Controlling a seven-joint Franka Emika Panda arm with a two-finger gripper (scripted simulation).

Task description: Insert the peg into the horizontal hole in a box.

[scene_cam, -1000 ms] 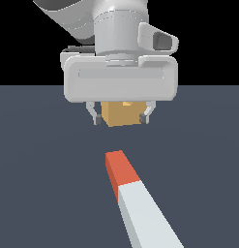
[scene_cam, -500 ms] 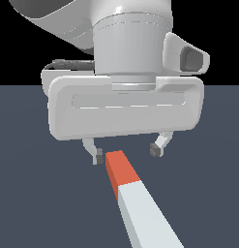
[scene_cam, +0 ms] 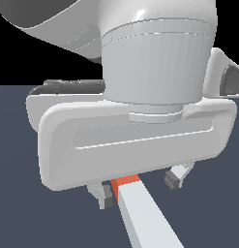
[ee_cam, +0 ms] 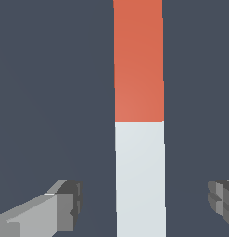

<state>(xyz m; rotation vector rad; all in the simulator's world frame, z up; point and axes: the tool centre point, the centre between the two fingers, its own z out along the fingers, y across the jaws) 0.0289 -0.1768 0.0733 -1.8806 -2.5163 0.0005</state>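
The peg (scene_cam: 142,210) lies flat on the dark floor, a pale grey-white bar with a red-orange end (scene_cam: 125,181) pointing away from the exterior camera. In the wrist view the peg (ee_cam: 140,176) runs between my two fingers, its red section (ee_cam: 138,60) beyond them. My gripper (scene_cam: 140,188) is open and hovers over the pale part near the colour boundary, one fingertip (scene_cam: 107,195) on each side, apart from the bar. The box and its hole are hidden behind my hand.
My large white hand body (scene_cam: 135,140) fills most of the exterior view and blocks what lies behind it. Dark grey floor (ee_cam: 51,92) surrounds the peg.
My hand has come toward the exterior camera and lower, from in front of the box to straddling the peg near its red end. The box is now covered from view. The peg has not moved.
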